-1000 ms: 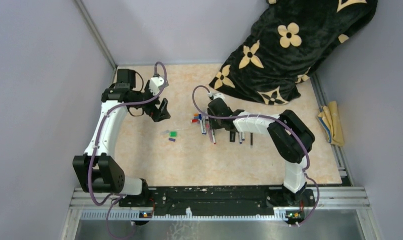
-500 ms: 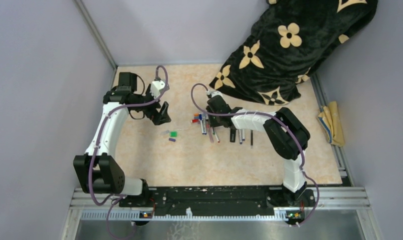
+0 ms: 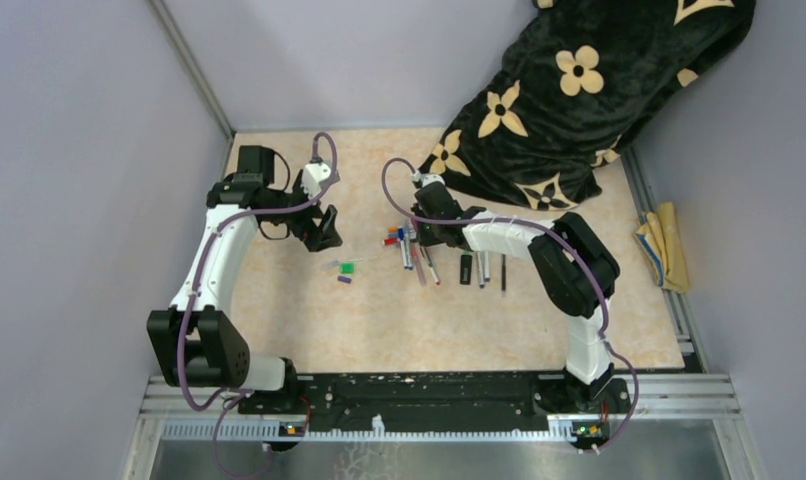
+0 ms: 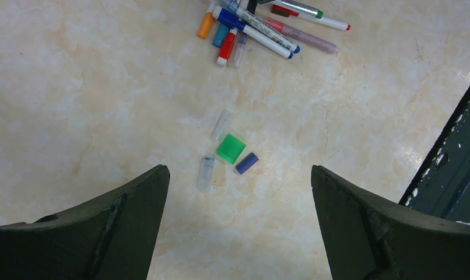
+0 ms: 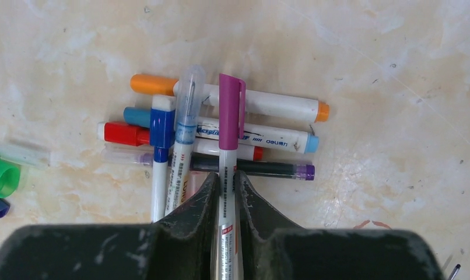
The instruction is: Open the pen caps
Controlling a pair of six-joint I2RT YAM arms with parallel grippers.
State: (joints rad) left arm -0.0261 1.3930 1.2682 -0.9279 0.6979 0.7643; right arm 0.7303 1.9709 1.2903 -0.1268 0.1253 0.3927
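A: Moved since a second ago: the right pincer [image 5: 227, 179] sits slightly farther out over the pile, and its fingers have drawn in.

B: What does it have?

A: The purple-capped pen [image 5: 226, 157]. Both fingers press the white barrel from either side, with almost no gap left. The purple cap [image 5: 230, 108] is still on, straight ahead of the fingertips.

B: How many pens around it?

A: Seven plainly in the wrist view, and a pink one partly hidden beside the held pen. Three run lengthwise: the held one, a clear-capped pen [image 5: 186, 116] and a blue-capped pen [image 5: 161, 131], both just to its left. Four lie crosswise ahead of the tips, under those three, capped orange [image 5: 154, 84], light blue, red and clear.

B: And the loose caps?

A: They lie near the left pincer [image 4: 238, 169], just ahead of its gap: one green cap [image 4: 231, 148], one dark blue cap [image 4: 246, 163] touching it, and two clear caps [image 4: 222, 123], possibly a third, since they are faint against the table [image 4: 75, 87].

B: Left pincer's state?

A: Spread wide, holding nothing.

B: Arm poses?

A: The right arm stretches low across the table with its wrist tipped down. The left arm rises along the side, elbow bent, and its pincer points down above the surface.
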